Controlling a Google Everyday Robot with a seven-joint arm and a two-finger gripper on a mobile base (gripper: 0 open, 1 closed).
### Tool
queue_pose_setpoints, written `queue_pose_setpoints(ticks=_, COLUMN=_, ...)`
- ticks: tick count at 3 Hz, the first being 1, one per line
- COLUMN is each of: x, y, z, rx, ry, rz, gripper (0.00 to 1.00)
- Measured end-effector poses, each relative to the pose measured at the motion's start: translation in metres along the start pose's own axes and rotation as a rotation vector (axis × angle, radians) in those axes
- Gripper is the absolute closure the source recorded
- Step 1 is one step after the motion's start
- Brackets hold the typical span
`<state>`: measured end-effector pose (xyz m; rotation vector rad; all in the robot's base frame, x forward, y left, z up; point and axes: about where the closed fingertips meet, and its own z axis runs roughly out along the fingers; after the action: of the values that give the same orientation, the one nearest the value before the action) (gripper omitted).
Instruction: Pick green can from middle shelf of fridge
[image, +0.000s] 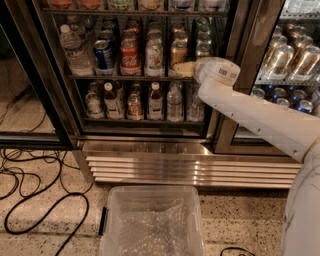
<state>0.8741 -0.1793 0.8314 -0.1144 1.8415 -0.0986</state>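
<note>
Gripper: the gripper (183, 69) sits at the front edge of the middle shelf (90, 77), low in front of the orange-gold can (178, 49); whether it is spread or pressed together I cannot tell from here
Arm: the white arm (260, 120) reaches in from the right, across the dark door frame
Green can: the green can (154, 56) stands upright at the front of its lane on the middle shelf, between the red cola can (129, 55) and the orange-gold can; it is just left of the gripper and does not look held
Risk, wrong can: the gripper seems lined up nearer the orange-gold can than the green one, so closing here would likely take the wrong drink
Risk, knock-over: the cans stand close side by side, and a sideways shift to the left could bump a neighbour and tip it over the front rail
Risk, slip: a smooth round can, so a shallow or off-centre pinch may let it slide out
Fridge: the fridge (150, 147) holds on the middle shelf a water bottle (75, 47), a blue can (103, 54), then the cola, green and orange-gold cans, with more rows behind; the lower shelf (145, 119) carries a row of bottles and cans
Right section: silver cans (290, 55) lie on racks
Bin: a clear plastic bin (150, 190) stands on the floor before the grille (190, 170), with crumpled clear wrap inside and no drinks
Floor: black cables (30, 175) loop at the left
</note>
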Motion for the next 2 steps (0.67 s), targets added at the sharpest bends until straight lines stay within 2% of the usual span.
queue_pose_setpoints(ticks=1, x=0.0025, y=-0.0004, z=0.0017, rx=0.013, ry=0.002, rz=0.009, gripper=0.06)
queue_pose_setpoints(ticks=2, x=0.0034, y=0.0005, z=0.0023, rx=0.022, ry=0.003, rz=0.015, gripper=0.25)
